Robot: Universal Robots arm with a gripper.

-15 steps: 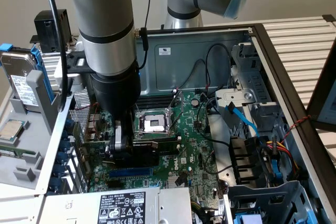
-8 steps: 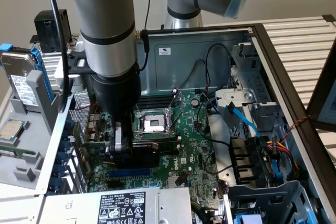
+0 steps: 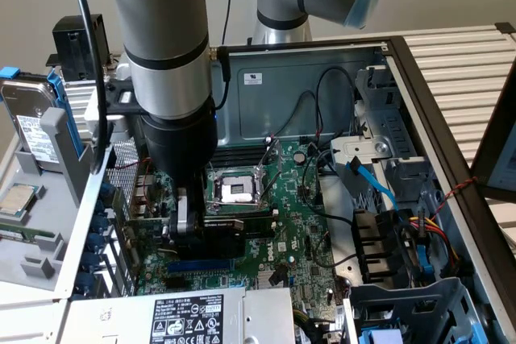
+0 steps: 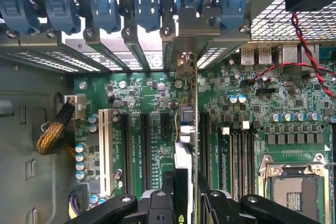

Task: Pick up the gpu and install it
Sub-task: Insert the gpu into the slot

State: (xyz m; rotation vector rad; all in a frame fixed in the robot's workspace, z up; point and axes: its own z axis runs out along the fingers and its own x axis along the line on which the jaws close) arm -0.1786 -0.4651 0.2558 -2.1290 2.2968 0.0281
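The gpu (image 3: 238, 228) is a dark card held low over the green motherboard (image 3: 300, 223), just in front of the CPU socket (image 3: 234, 189). My gripper (image 3: 189, 227) is shut on it from above. In the wrist view the gpu (image 4: 183, 157) shows edge-on between my two black fingers (image 4: 167, 199). It runs along the black expansion slots (image 4: 126, 145). Its silver bracket end (image 4: 184, 62) reaches the rear slot openings of the case. Whether its lower edge sits in a slot I cannot tell.
Blue slot latches (image 4: 105, 10) line the case's rear wall. A red wire (image 4: 310, 40) crosses near the rear ports. A white slot (image 4: 104, 145) lies beside the black ones. The power supply (image 3: 185, 316) is in front, and drive cages with cables (image 3: 403, 239) are at the exterior view's right.
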